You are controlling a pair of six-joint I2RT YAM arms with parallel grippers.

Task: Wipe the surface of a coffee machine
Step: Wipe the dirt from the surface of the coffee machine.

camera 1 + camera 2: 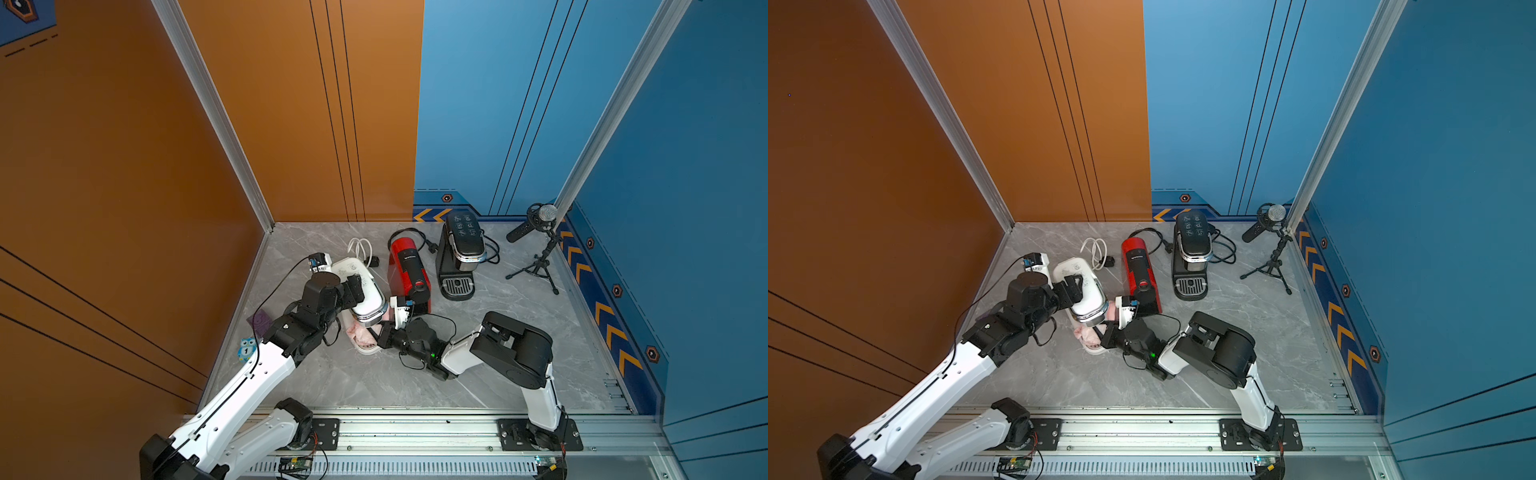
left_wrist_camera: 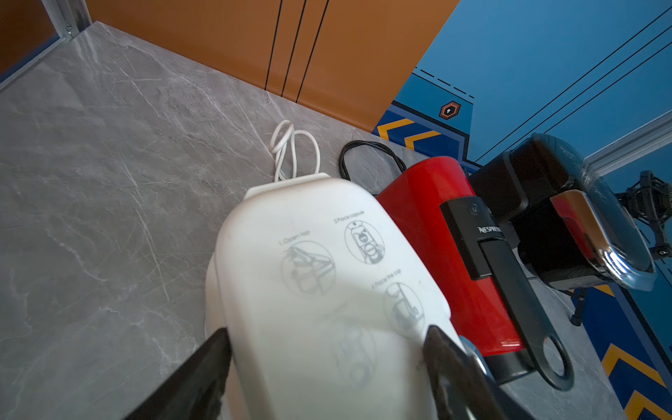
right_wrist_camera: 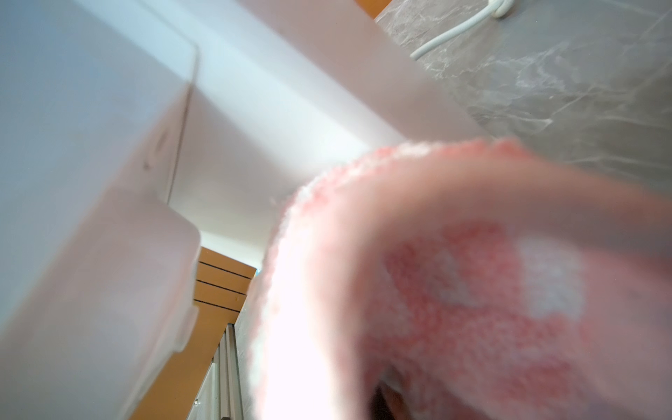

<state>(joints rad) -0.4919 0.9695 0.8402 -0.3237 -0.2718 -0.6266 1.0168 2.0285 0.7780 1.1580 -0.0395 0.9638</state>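
Left gripper [image 2: 327, 342] clamps white machine [image 2: 309, 254] near bench [image 1: 374, 395] left edge. Only its wrist view shows fingers [image 2: 203, 367] on both flanks. Right gripper [image 1: 384, 332] is closed on cloth [image 3: 472, 291] at the machine's front; its wrist view is mostly blurred cloth.

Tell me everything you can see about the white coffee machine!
The white coffee machine is glossy plastic with a rounded top bearing faint grey instruction drawings and a chrome band at its front edge. It stands on the grey marble table, beside the red coffee machine, its white cord looped behind. The left gripper clasps its head from both sides, and the pink cloth, held by the right gripper, sits at its front below the head.
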